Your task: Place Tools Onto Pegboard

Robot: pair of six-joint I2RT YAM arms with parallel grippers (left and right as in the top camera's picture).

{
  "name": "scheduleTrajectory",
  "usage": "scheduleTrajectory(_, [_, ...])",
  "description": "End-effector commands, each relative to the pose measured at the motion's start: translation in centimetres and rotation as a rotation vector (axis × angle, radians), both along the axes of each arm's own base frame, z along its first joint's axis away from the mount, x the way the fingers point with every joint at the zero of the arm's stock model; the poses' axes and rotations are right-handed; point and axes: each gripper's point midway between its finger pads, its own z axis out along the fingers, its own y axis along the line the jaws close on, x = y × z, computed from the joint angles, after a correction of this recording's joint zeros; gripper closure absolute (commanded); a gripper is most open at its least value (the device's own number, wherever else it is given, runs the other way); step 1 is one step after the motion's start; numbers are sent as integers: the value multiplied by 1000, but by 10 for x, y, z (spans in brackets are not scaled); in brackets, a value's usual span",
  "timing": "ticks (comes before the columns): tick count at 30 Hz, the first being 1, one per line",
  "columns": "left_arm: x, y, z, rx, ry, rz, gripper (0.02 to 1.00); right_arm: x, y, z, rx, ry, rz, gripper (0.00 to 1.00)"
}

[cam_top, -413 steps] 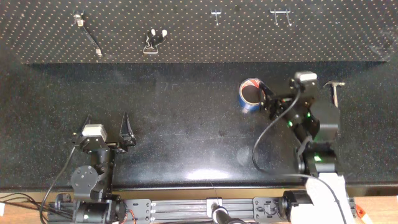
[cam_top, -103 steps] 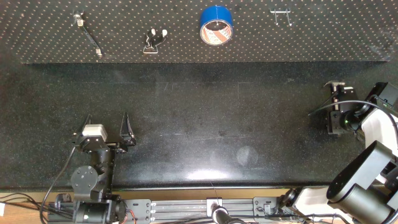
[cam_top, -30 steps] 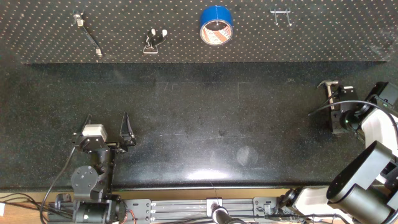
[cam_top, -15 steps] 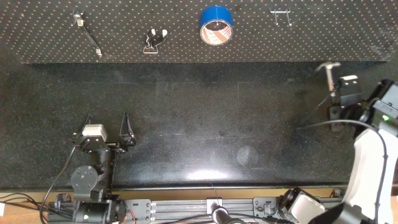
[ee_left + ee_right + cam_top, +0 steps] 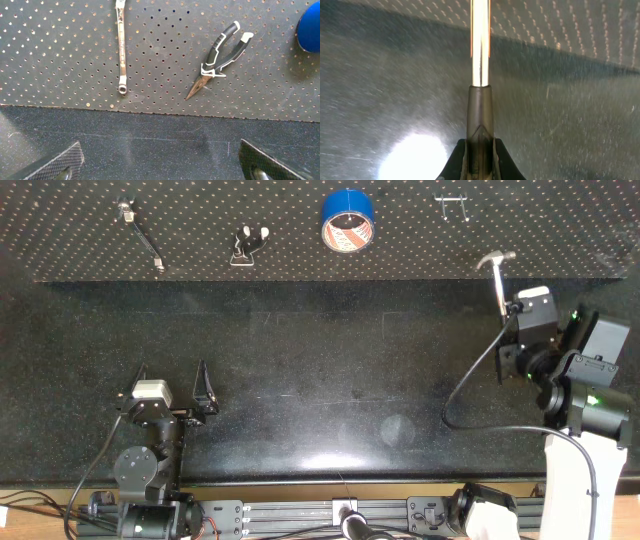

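The right end effector [image 5: 512,315], clenched on the hammer [image 5: 498,275] by its handle, has lifted it off the surface [image 5: 320,360] at the right edge. It now sits in the upper right of the frame, with the head near the pegboard's [image 5: 560,230] lower edge, just below the bare double hook [image 5: 452,205]. Hanging it looks like the next step. The left end effector [image 5: 172,385] sits released at lower left.

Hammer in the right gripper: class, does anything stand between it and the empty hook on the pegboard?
Nothing visible does. The hammer, clamped in the right gripper, shows near the pegboard's lower edge, and only bare board lies between it and the empty hook. The blue tape roll hangs beyond the hook, off that path.
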Motion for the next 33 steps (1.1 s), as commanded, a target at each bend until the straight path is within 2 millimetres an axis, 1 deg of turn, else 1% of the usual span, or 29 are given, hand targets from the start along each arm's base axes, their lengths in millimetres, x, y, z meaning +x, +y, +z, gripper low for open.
scheduleTrajectory(1, [0, 0, -1, 13, 0, -2, 23, 7, 24, 63, 17, -132, 56, 925])
scheduleTrajectory(3, [0, 0, -1, 13, 0, -2, 23, 6, 34, 82, 22, -157, 82, 923])
scheduleTrajectory(5, [0, 0, -1, 13, 0, -2, 23, 6, 39, 93, 35, -175, 85, 925])
scheduleTrajectory(7, [0, 0, -1, 13, 0, -2, 23, 7, 47, 98, 42, -189, 108, 925])
scheduleTrajectory(9, [0, 0, -1, 13, 0, -2, 23, 11, 54, 99, 54, -194, 134, 925])
scheduleTrajectory(14, [0, 0, -1, 13, 0, -2, 23, 28, 59, 96, 69, -200, 145, 925])
scheduleTrajectory(18, [0, 0, -1, 13, 0, -2, 23, 48, 61, 83, 75, -173, 156, 925])
scheduleTrajectory(23, [0, 0, -1, 13, 0, -2, 23, 72, 59, 78, 73, -194, 160, 925])
scheduleTrajectory(26, [0, 0, -1, 13, 0, -2, 23, 86, 58, 68, 79, -180, 156, 928])
scheduleTrajectory(30, [0, 0, -1, 13, 0, -2, 23, 92, 65, 64, 129, -173, 169, 925])
scheduleTrajectory(33, [0, 0, -1, 13, 0, -2, 23, 99, 65, 64, 164, -179, 139, 928])
